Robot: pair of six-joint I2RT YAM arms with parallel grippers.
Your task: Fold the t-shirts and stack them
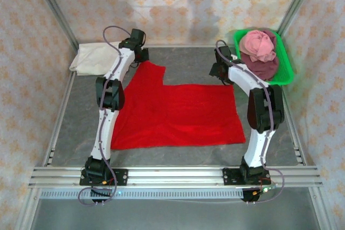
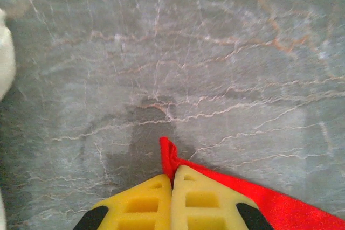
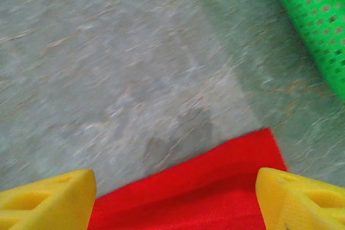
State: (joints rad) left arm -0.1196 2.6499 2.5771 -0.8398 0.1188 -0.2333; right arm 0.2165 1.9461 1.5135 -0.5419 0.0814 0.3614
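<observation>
A bright red t-shirt (image 1: 178, 114) lies spread flat across the middle of the grey table. My left gripper (image 1: 141, 57) is at the shirt's far left corner, shut on a pinch of red cloth (image 2: 168, 157) that sticks up between its yellow fingertips. My right gripper (image 1: 220, 71) hovers open above the shirt's far right corner (image 3: 237, 160), one yellow finger on each side of the red edge. A folded cream-white t-shirt (image 1: 91, 60) rests at the far left. Pink (image 1: 259, 44) and maroon (image 1: 264, 68) t-shirts sit bunched in the green tray.
The green perforated tray (image 1: 288, 68) stands at the far right corner, close to my right gripper; its wall (image 3: 318, 20) shows in the right wrist view. Patterned walls and metal frame rails enclose the table.
</observation>
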